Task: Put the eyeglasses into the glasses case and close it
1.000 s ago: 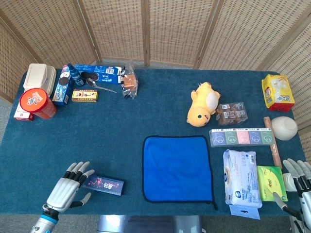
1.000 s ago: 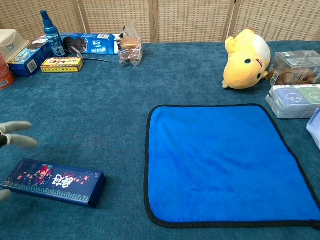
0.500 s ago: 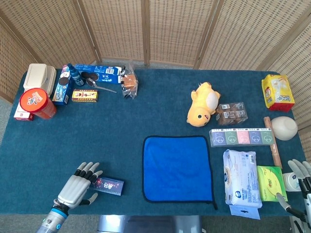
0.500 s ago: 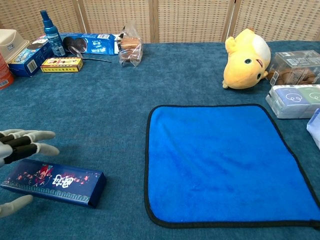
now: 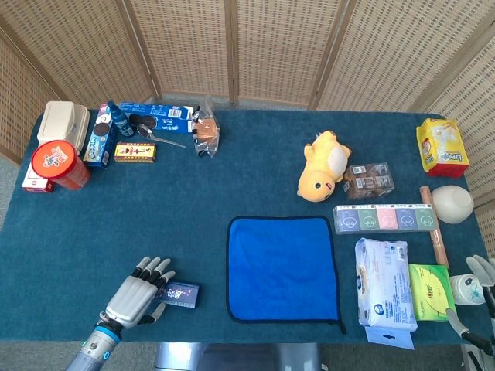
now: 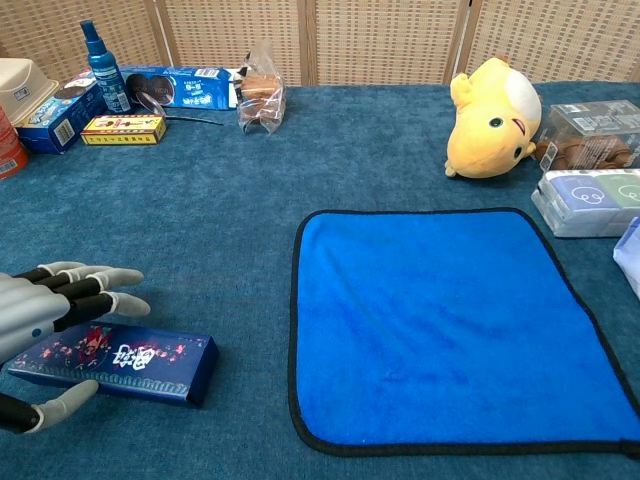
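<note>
- Left hand (image 6: 45,305) lay spread over the near-left part of the desk (image 5: 193,193), fingers (image 6: 105,300) extended above the long dark-blue glasses case (image 6: 125,360) and thumb low at the case's front edge; whether it was touching the case could not be told, and it gripped nothing.
- In the head view the same left hand (image 5: 139,292) covered the left end of the case (image 5: 182,294), which lay flat and closed.
- Right hand (image 5: 481,287) showed only partly at the far right edge, fingers apart, next to a small white bottle (image 5: 466,289); whether it held that bottle could not be told.
- Just right of the case lay a blue cloth (image 6: 450,320) with a dark border.
- Beyond the cloth sat a yellow plush toy (image 6: 492,118).
- A metal spoon (image 6: 150,95) rested in front of the cookie box (image 6: 190,85) at the far left, well apart from the case.
</note>
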Robot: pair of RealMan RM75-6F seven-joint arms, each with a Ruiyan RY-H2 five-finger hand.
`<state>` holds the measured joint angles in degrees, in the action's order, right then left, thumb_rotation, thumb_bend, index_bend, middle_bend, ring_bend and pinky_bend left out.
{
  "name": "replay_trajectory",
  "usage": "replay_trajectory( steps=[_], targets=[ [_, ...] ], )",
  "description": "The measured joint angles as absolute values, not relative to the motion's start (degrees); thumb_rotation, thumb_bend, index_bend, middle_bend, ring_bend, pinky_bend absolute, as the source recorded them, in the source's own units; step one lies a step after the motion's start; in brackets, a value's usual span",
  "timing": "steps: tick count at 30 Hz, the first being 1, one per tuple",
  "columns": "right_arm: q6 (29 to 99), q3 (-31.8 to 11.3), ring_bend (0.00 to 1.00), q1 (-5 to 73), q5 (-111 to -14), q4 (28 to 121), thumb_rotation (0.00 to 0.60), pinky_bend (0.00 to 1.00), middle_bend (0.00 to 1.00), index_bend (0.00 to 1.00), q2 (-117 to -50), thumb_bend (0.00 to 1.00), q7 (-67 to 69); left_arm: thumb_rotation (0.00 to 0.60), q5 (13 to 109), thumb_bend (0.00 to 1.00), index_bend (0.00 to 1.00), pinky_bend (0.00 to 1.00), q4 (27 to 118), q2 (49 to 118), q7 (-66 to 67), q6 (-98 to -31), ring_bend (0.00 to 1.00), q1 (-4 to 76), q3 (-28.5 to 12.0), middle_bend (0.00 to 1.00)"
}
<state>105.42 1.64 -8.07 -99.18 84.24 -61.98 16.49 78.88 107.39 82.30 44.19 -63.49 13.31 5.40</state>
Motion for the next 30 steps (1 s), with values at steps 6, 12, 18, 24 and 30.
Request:
replay_trajectory(
  steps=[6,12,18,24,30],
  targets=[
    [105.55,1.59,0.00,-8.11,-99.38,84.19,0.600,0.10,0.09,0.06,-62.05,0.28,16.53,0.422,78.05,0.33,0.11,0.00,107.45,82.74,44.47,-63.73,0.00,13.76,5.88,0.00],
    [105.49,1.57,0.00,-8.21,-99.28,84.10,0.600,0.10,0.09,0.06,-62.04,0.28,16.58,0.422,79.67,0.33,0.08,0.00,107.49,82.83,43.49,-65.28,0.00,13.76,6.31,0.00],
    [105.41,1.51,0.00,-8.22,-99.24,84.09,0.599,0.10,0.09,0.06,-62.08,0.28,16.58,0.424,80.54,0.33,0.07,0.00,107.70,82.39,42.82,-66.25,0.00,13.78,6.89,0.00],
    [105.48,1.47,0.00,-8.36,-99.07,83.84,0.600,0.10,0.09,0.06,-62.17,0.28,16.81,0.428,78.70,0.33,0.08,0.00,106.93,83.12,44.09,-65.60,0.00,14.18,6.93,0.00],
    [105.87,1.42,0.00,-8.76,-98.71,83.45,0.600,0.10,0.09,0.06,-62.14,0.28,17.33,0.424,76.09,0.33,0.27,0.00,105.50,85.08,46.71,-65.23,0.00,14.98,6.01,0.00]
  ],
)
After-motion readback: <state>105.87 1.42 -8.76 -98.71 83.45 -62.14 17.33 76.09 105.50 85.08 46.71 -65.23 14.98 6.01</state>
